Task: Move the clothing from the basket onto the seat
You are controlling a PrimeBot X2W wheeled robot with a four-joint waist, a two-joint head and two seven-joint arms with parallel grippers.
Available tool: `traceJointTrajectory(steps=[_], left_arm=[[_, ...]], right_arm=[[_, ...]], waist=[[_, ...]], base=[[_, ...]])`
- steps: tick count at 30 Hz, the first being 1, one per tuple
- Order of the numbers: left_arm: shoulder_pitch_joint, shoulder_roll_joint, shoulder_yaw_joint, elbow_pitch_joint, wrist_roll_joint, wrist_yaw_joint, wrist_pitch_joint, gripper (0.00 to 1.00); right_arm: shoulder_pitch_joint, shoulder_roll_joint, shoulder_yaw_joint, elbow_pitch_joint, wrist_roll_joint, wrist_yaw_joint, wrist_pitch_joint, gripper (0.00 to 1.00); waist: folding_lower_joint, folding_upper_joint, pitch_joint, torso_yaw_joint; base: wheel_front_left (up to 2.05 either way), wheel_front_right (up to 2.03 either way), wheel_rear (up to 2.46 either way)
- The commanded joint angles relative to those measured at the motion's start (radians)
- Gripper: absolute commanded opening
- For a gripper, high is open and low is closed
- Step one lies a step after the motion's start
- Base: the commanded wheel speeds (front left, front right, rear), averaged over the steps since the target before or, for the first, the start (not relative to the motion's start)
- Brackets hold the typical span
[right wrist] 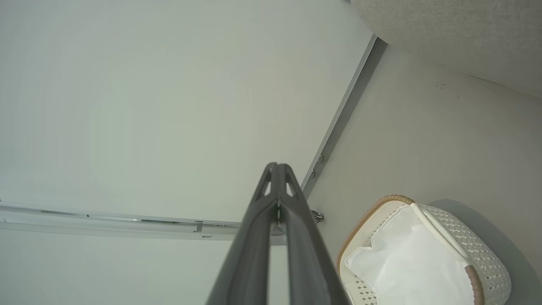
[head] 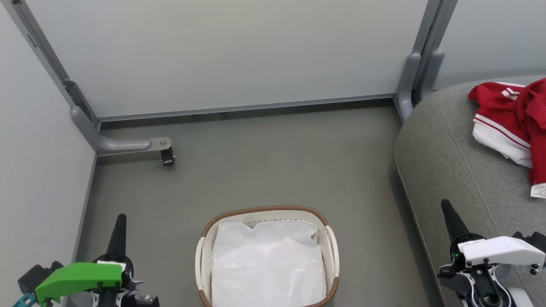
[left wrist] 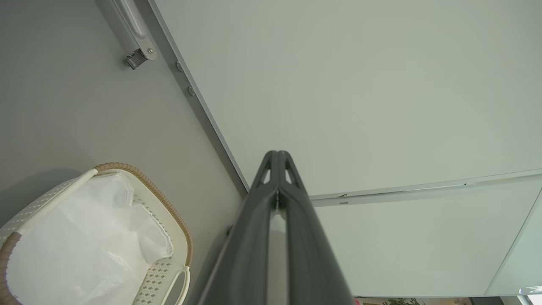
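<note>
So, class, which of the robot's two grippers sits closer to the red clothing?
The right gripper, white-cased, by the seat bearing the clothing; the green-cased left gripper is beyond the basket.

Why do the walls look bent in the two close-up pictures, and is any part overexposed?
Head view: soft, even light, no hard shadows; the white liner in the basket looks nearly washed out. Left wrist view: the wide lens bows the wall rail slightly; a faint shadow lies on the floor beside the basket. Right wrist view: same bowing, same faint shadow.
</note>
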Motion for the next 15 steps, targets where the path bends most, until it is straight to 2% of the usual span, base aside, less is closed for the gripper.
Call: traceJointTrajectory(steps=[1, 15], left_arm=[[-0.026, 0.001, 0.009, -0.009, -0.022, -0.004, 0.008, 0.00], [-0.042, -0.002, 0.026, -0.011, -0.115, -0.012, 0.037, 0.00]], right_arm=[[-0.011, -0.006, -0.005, -0.010, 0.022, 0.000, 0.008, 0.00], [-0.018, -0.007, -0.015, -0.016, 0.133, -0.001, 0.037, 0.00]], waist=[[0.0000, 0.0000, 0.000, 0.000], [0.0000, 0.0000, -0.001, -0.002]], base=[[0.00, 0.00, 0.00], [0.00, 0.00, 0.00]])
